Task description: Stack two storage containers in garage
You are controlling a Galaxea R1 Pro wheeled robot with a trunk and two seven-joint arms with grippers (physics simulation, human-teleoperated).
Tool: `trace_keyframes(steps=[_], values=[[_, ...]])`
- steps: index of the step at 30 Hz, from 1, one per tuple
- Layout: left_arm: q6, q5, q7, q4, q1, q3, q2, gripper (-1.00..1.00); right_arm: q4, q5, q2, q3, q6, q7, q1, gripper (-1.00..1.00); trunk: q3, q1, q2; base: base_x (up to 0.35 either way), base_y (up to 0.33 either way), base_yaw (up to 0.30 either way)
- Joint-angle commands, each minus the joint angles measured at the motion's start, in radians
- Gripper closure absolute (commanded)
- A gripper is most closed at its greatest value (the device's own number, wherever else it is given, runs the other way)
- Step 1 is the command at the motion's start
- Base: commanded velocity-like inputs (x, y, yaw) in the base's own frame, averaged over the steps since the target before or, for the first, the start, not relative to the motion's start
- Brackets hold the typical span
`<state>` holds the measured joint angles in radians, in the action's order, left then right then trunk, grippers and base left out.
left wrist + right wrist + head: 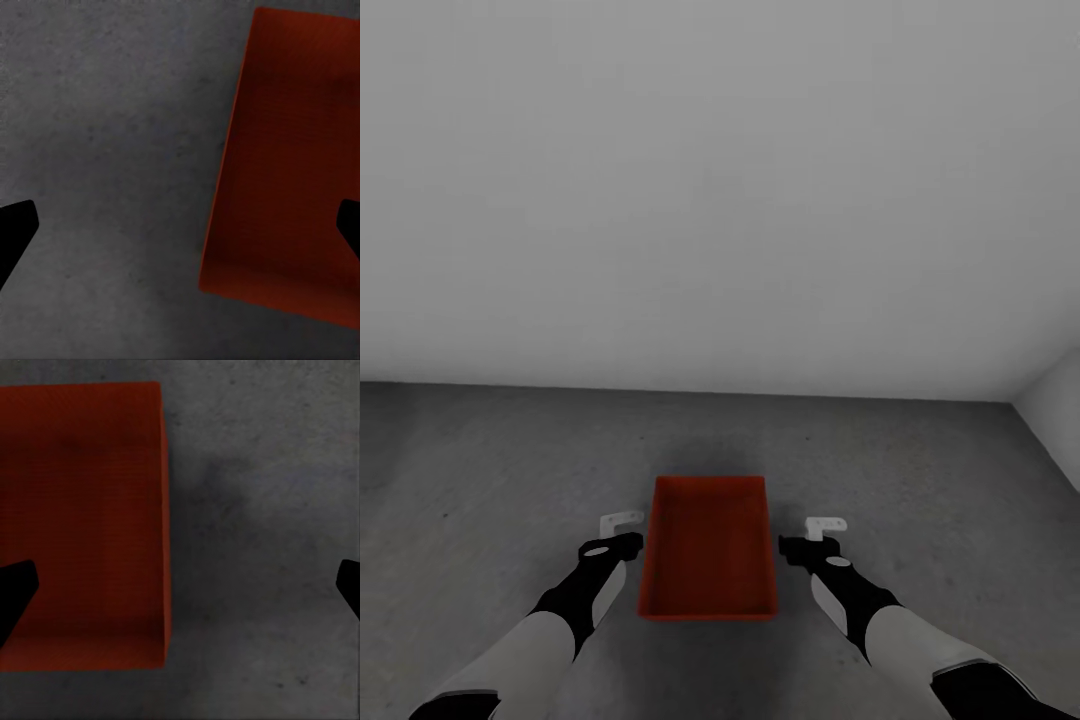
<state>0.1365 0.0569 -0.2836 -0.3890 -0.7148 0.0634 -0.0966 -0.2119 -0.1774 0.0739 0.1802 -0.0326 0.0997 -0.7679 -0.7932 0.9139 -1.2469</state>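
Grey concrete floor point(920, 480) is meeting a bare white wall point(720, 180) — one storage container point(708, 548) is sitting between the left hand point(622, 531) and right hand point(812, 533), both spread wide, empty.

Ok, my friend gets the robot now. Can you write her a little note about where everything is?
Left gripper: open, holding nothing, beside the container's left wall.
Right gripper: open, holding nothing, beside its right wall.
One orange-red storage container sits flat on the grey concrete floor in front of a plain white wall, between both arms. It looks empty.
Done: this container is down on the floor.
Left: the other container still has to go on top; nothing is stacked yet.
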Motion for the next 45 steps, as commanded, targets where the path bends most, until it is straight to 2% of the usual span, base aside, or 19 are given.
trace_keyframes(steps=[1,45], values=[[0.004,0.006,-0.002,-0.002,0.000,0.004,-0.001,-1.00,0.001,-0.010,0.000,0.009,-0.004,0.005,-0.001,-1.00,0.003,-0.004,0.007,0.000,0.000,0.000],[0.004,0.006,-0.002,-0.002,0.000,0.004,-0.001,-1.00,0.008,-0.013,0.001,0.012,-0.013,0.006,-0.001,-1.00,0.140,-0.173,0.315,0.000,0.000,0.000]])
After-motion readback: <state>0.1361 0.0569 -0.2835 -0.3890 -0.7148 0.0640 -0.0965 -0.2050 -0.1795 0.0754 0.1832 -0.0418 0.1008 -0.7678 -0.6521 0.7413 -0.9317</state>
